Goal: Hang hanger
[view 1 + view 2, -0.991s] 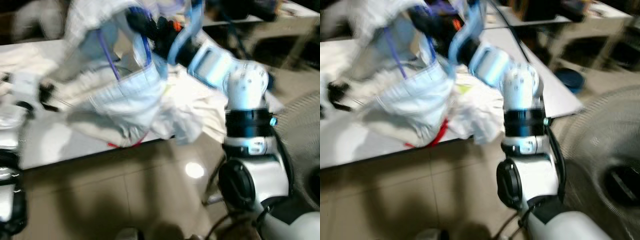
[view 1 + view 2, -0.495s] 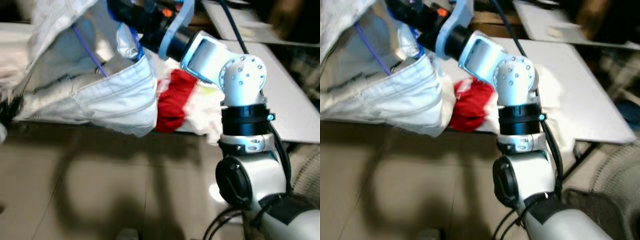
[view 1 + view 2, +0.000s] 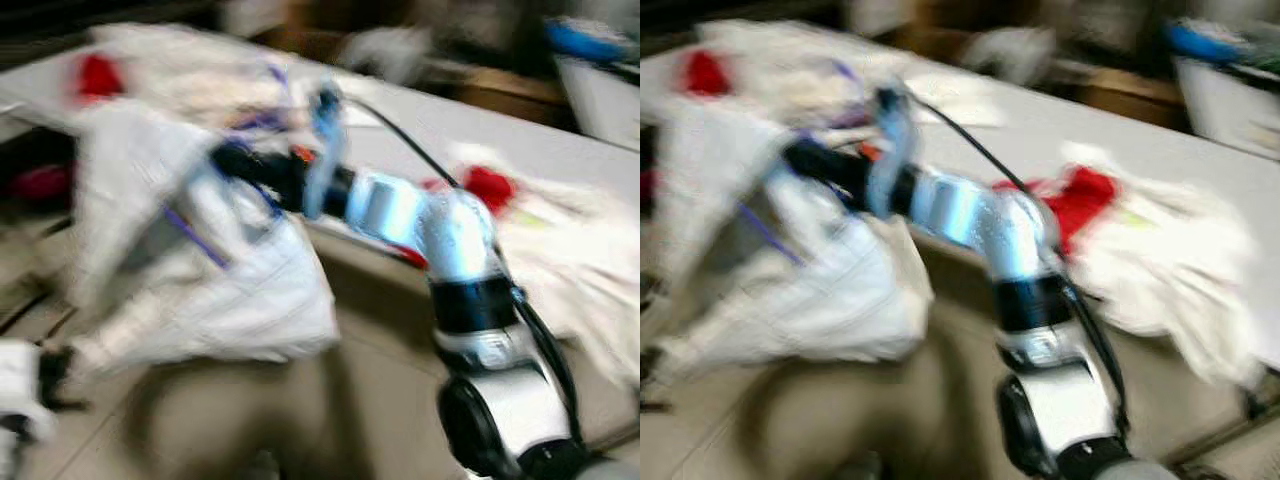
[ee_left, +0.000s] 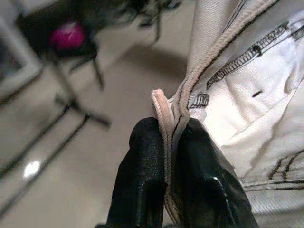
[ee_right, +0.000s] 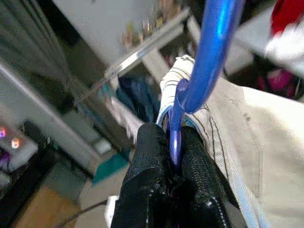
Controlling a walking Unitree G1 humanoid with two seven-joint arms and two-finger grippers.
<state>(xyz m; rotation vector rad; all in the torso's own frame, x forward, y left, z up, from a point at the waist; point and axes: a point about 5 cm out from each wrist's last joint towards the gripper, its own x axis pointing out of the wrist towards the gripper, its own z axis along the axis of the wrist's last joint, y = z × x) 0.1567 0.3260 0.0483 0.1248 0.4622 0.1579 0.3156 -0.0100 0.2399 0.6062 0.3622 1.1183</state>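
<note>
A blue hanger (image 5: 209,52) carries a white garment (image 3: 220,280) with dark stitching. My right gripper (image 5: 171,137) is shut on the hanger's neck just below the hook. In the blurred eye views the right arm reaches up and to the left, and its gripper (image 3: 235,160) holds the hanger above the floor in front of the table. My left gripper (image 4: 166,130) is shut on a seamed edge of the garment (image 4: 247,95). It shows low on the left in the left eye view as the left gripper (image 3: 48,375).
A long grey table (image 3: 480,140) runs across behind the arm. On it lie a red cloth (image 3: 490,185) and a heap of white clothes (image 3: 580,250). A pink object on a dark stand (image 4: 69,35) sits over the tiled floor.
The whole picture has swung and blurred, so the camera has turned. The right gripper still holds the hanger with the garment. The left gripper has moved down to the lower left.
</note>
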